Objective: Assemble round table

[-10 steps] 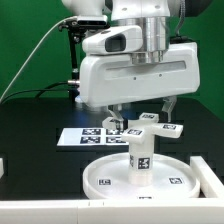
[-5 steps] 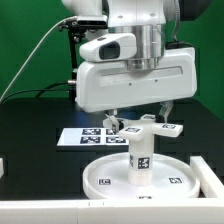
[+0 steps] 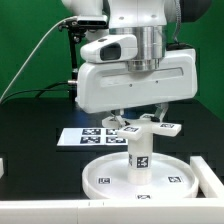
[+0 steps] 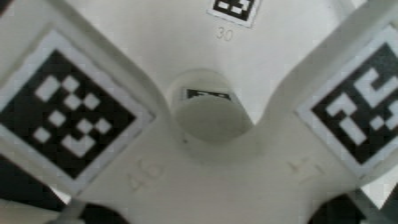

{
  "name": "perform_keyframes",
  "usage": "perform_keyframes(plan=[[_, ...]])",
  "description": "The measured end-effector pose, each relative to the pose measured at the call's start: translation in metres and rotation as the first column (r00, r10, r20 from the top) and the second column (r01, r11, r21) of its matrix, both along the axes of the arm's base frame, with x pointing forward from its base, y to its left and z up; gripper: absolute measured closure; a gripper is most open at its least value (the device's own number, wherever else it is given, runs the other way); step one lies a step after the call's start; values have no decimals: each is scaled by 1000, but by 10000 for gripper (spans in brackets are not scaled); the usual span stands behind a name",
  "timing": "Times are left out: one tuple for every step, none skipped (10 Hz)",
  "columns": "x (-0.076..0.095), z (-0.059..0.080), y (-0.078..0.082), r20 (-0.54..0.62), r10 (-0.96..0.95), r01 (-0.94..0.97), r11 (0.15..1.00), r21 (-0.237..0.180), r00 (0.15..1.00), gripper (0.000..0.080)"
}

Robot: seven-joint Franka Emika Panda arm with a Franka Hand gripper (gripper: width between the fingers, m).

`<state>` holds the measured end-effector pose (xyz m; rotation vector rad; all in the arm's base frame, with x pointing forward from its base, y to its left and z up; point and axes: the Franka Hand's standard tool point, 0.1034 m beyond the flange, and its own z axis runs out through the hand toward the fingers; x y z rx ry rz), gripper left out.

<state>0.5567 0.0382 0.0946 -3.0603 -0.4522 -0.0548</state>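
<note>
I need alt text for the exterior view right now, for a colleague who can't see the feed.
A white robot gripper holds the cross-shaped foot on top of the upright short post, which stands at the centre of the round disc on a black table. The marker board lies flat behind the disc, before a green backdrop.

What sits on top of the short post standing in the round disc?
The cross-shaped foot sits over the top of the post, which stands on the round disc. The joint itself is covered by the foot.

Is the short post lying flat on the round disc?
No, the post stands upright in the middle of the round disc, under the cross-shaped foot.
</note>
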Motion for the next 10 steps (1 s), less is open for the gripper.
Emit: perform_keyframes(plan=[[0, 0, 0, 0, -9, 9, 1000, 0, 1000, 353], [0, 0, 0, -3, -48, 48, 999, 1, 999, 353], [3, 0, 2, -1, -146, 146, 989, 4, 989, 353], [6, 0, 2, 3, -248, 248, 969, 7, 969, 353], [6, 0, 2, -3, -356, 356, 935, 11, 935, 353], [6, 0, 2, -9, -462, 462, 887, 17, 887, 351], [6, -1, 2, -17, -566, 567, 824, 25, 824, 351], [6, -1, 3, -28, -683, 683, 730, 26, 730, 351], [6, -1, 3, -39, -782, 783, 622, 25, 623, 351], [6, 0, 2, -49, -832, 833, 552, 27, 553, 351]])
